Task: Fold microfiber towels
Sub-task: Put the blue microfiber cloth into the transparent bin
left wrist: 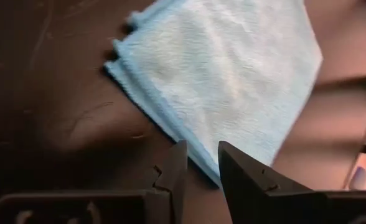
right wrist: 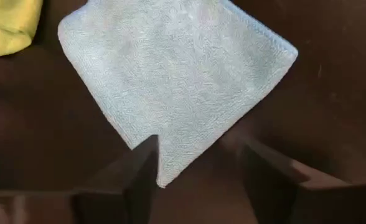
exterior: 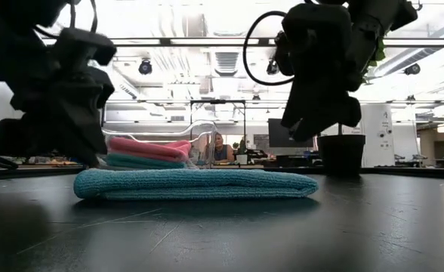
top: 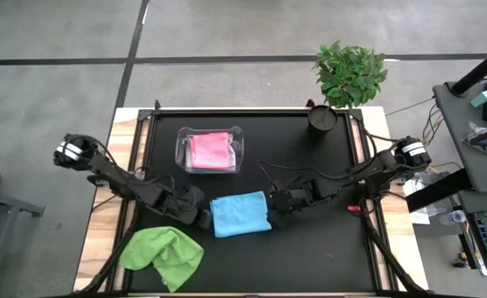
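Black matting covers the worktop point(top: 326, 248), and near its middle, a little toward 6 o'clock, the folded light blue towel point(top: 240, 213) lies flat; the low view shows it as a thin stacked slab, its layers not countable. At 12 o'clock from it stands the clear tub point(top: 237, 151) holding a pink towel point(top: 209, 151); only the low view reveals a teal layer under the pink one, and the tub's walls are hard to trace there. At 8 o'clock from the blue towel a lime green towel point(top: 162, 252) lies crumpled at the worktop's near-left corner; the right wrist view catches only a cut-off corner of it. The left claw point(top: 200, 217) sits at the towel's 9 o'clock edge, its fingers point(left wrist: 173, 177) narrowly parted astride the hem; whether they pinch the cloth cannot be told. The right claw point(top: 274, 217) is at the towel's 3 o'clock edge, its jaws spread wide and released, one corner of the cloth lying between them untouched. In the low view both claws show as dark masses with the fingertips hidden. A potted plant point(top: 349, 74) stands at the far-right corner, and a person is dimly visible beyond the tub in the low view.
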Controlling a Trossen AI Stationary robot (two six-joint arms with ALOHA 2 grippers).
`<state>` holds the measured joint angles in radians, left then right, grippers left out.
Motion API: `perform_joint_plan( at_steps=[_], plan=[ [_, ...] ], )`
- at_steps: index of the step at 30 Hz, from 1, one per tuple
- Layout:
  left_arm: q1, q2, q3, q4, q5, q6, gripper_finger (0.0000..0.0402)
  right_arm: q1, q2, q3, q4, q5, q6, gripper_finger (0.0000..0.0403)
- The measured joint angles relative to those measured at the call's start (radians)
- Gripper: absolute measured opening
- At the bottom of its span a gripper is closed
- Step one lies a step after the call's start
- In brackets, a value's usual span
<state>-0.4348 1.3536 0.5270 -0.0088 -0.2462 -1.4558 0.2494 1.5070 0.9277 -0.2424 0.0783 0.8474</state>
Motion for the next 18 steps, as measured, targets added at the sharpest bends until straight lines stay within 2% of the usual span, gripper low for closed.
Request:
perform_joint_plan(
  at_steps=[4,7,10,14,18],
  plan=[
    [0.004,0.027,-0.001,0.078,0.001,-0.005,0.01,0.001,0.0,-0.013,0.007,0.003,0.006,0.025],
    [0.006,0.049,-0.002,0.155,0.007,-0.007,0.0139,0.001,0.0,-0.026,0.038,0.024,0.006,0.0287],
    [0.011,0.062,-0.004,0.159,0.013,-0.079,0.0184,0.001,0.001,-0.056,0.086,0.035,0.02,0.0316],
    [0.011,0.099,-0.011,0.156,0.02,-0.116,0.0235,0.001,0.001,-0.11,0.171,0.037,0.034,0.0341],
    [0.019,0.148,-0.006,0.174,0.013,-0.185,0.0267,-0.002,0.002,-0.153,0.221,0.064,0.046,0.0349]
  ],
)
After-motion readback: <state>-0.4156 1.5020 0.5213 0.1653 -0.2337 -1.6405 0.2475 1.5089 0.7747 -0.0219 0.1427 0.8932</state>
